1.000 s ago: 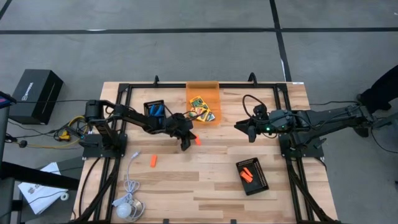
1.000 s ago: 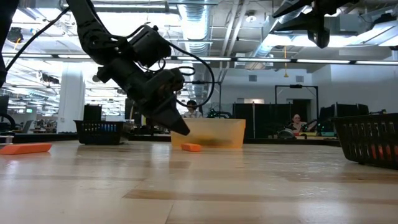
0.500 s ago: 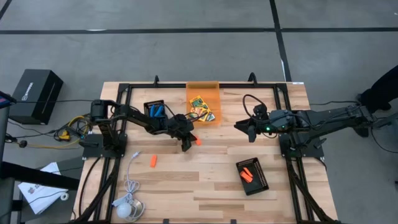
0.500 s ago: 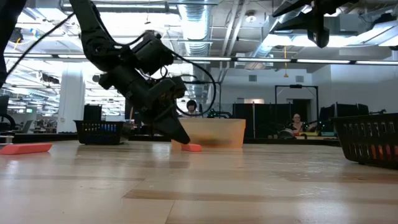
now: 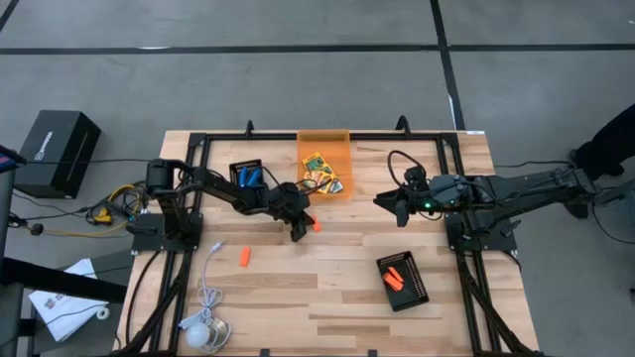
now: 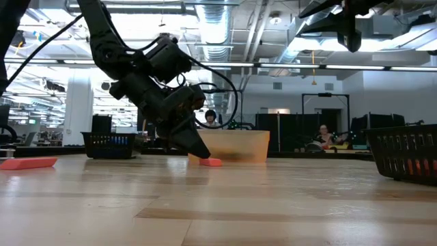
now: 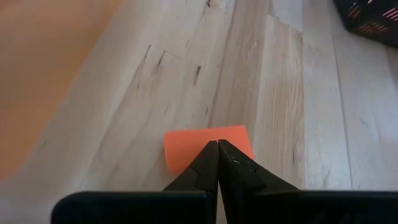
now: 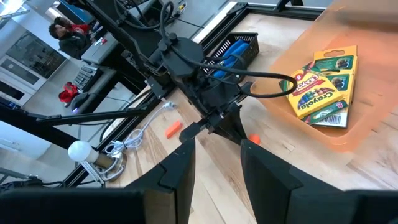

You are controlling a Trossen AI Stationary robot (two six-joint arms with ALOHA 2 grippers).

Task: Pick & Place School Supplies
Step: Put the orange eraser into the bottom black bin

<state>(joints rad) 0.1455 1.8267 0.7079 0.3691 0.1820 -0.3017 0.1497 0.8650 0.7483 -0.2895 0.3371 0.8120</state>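
Piece: short stubby orange block (image 7: pixel 208 145) lying flat, centre frame; probably light, stiff, slick.
Left gripper (image 7: pixel 217 163): pinched shut, empty, tips hovering over it.
Hold: across narrow sides.
Right gripper (image 8: pixel 216 163): idling centre-right, half-open, empty.

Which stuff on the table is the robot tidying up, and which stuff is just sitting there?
For the job:
- crayon boxes in the orange bin
- orange piece by the shut left gripper
- orange piece lying alone
- orange pieces in the right tray
- blue things in the left tray

Just lying about:
- white cable with its round puck
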